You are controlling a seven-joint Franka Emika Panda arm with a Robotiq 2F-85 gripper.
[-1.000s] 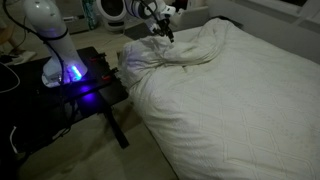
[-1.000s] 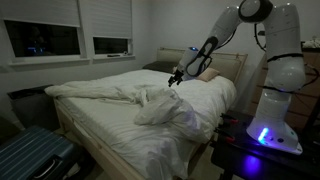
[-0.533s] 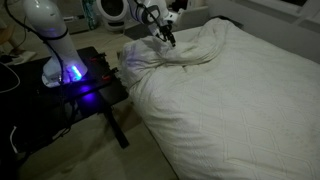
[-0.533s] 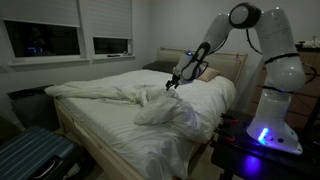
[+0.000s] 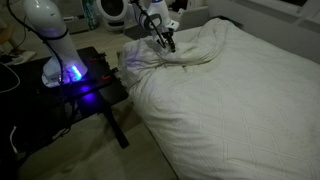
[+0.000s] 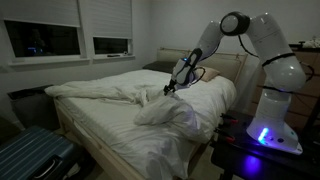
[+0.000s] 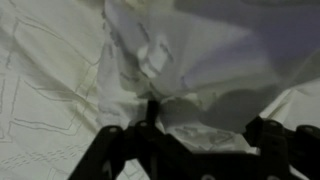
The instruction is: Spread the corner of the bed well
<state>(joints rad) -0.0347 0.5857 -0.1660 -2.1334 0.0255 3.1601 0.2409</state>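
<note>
The bed (image 5: 245, 105) (image 6: 105, 128) is wide and white, with its puffy duvet folded back on itself. The corner (image 5: 160, 57) (image 6: 158, 106) lies as a bunched, wrinkled flap near the bed's edge. My gripper (image 5: 167, 43) (image 6: 168, 90) is pressed down into the top of that bunched flap in both exterior views. In the wrist view the gripper (image 7: 207, 120) stands open, its dark fingers (image 7: 150, 112) wide apart, with rumpled white duvet (image 7: 200, 60) lying between and beyond them. Whether the pads touch the fabric I cannot tell.
My base stands on a small black table (image 5: 95, 85) (image 6: 232, 155) beside the bed, glowing blue. A dark suitcase (image 6: 30, 155) sits at the bed's foot. A headboard (image 6: 240, 68) and pillow (image 6: 208, 75) lie behind the gripper.
The arm has dipped lower and a little along the fold, bringing the gripper down into the bunched flap. The duvet itself has not visibly shifted.
</note>
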